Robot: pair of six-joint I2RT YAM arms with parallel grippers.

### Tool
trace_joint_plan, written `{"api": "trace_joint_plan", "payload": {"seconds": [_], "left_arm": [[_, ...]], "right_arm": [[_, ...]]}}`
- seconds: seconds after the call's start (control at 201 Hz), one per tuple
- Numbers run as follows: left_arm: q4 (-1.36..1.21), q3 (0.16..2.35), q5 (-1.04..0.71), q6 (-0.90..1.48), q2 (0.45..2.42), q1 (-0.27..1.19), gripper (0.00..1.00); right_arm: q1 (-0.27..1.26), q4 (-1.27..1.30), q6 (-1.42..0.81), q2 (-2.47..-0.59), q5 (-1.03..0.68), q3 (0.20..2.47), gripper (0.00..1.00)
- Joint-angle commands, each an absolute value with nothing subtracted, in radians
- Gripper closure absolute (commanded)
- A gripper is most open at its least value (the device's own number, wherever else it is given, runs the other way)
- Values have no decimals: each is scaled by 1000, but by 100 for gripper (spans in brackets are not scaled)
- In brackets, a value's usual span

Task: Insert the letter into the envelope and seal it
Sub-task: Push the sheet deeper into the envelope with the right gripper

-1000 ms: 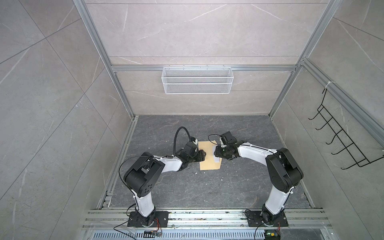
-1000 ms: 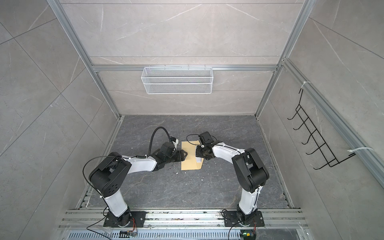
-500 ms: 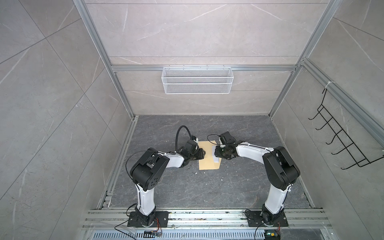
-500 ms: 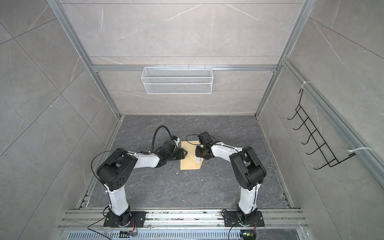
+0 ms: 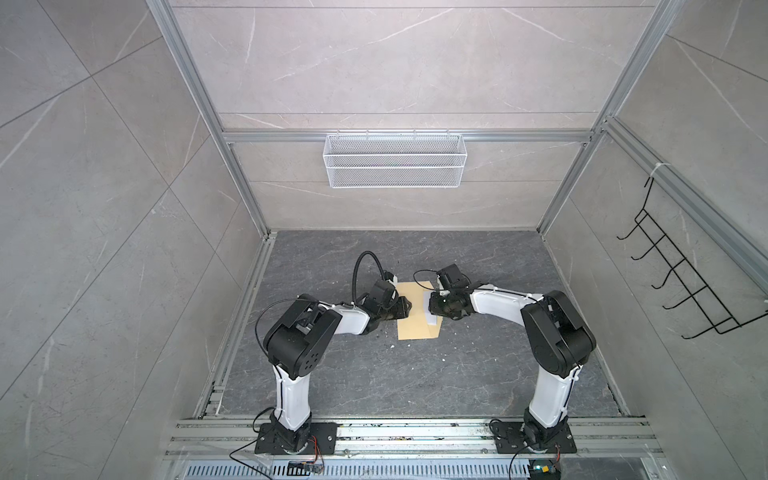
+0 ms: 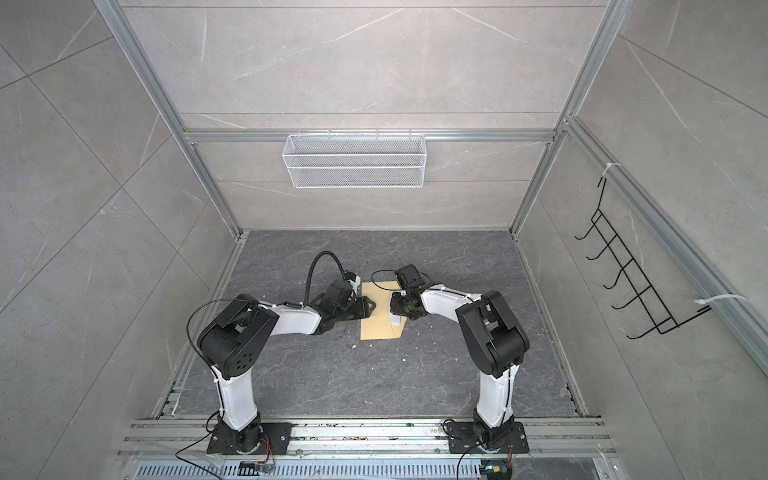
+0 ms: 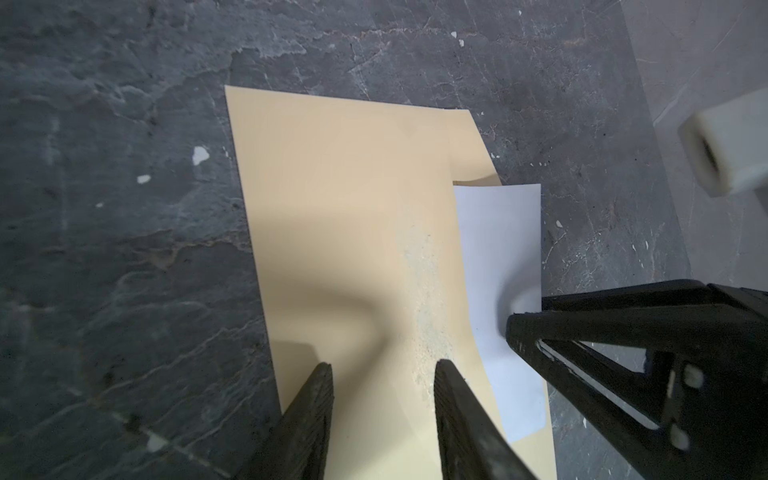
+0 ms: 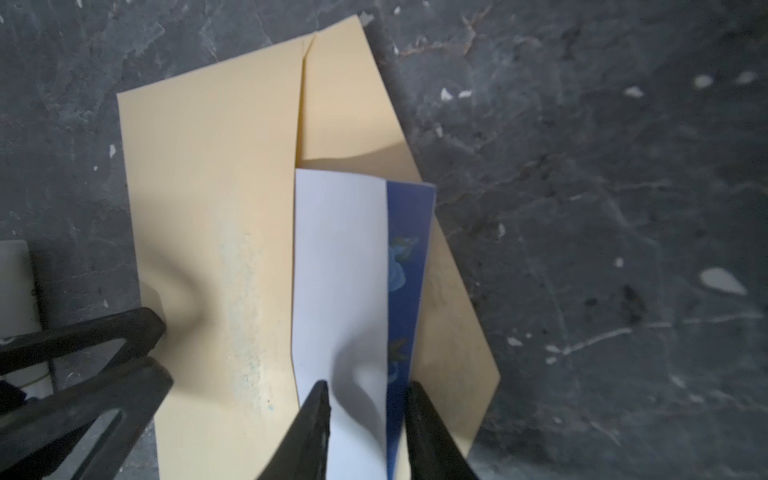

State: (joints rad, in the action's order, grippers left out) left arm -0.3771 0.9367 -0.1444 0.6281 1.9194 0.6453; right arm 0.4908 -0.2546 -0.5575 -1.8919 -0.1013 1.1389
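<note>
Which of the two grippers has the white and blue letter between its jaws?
The right gripper: its jaws close on the curled letter at its edge. The left gripper has its jaws apart on the tan envelope, nothing between them.

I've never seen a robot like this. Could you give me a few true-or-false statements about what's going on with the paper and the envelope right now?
1. The envelope lies on the dark floor. True.
2. The letter is fully inside the envelope. False: part of the folded letter sticks out of the open side.
3. The envelope's flap is folded shut. False: it lies open.
4. The right gripper has the folded letter between its fingers. True.
5. The left gripper is lifting the envelope off the floor. False: its fingers stand apart over the envelope, which lies on the floor.
</note>
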Motion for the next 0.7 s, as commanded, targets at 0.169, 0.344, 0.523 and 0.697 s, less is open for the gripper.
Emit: {"api": "trace_joint_plan", "payload": {"seconds": [0.169,0.344,0.523,0.697], "left_arm": [[-373,957,-165,624,1956,642,56],[-376,960,-170,625,1965,641,56],[-381,963,-175,627,1971,643,56],[-385,965,-178,630,1976,642,56]], "right_arm": [[497,-213,-542,-1940,-136,1139,70],[497,-199,-540,-1959,-164,1144,73],[497,-178,-527,-1968,-205,1143,75],[497,-162,-516,-1977,-242,1144,75]]}}
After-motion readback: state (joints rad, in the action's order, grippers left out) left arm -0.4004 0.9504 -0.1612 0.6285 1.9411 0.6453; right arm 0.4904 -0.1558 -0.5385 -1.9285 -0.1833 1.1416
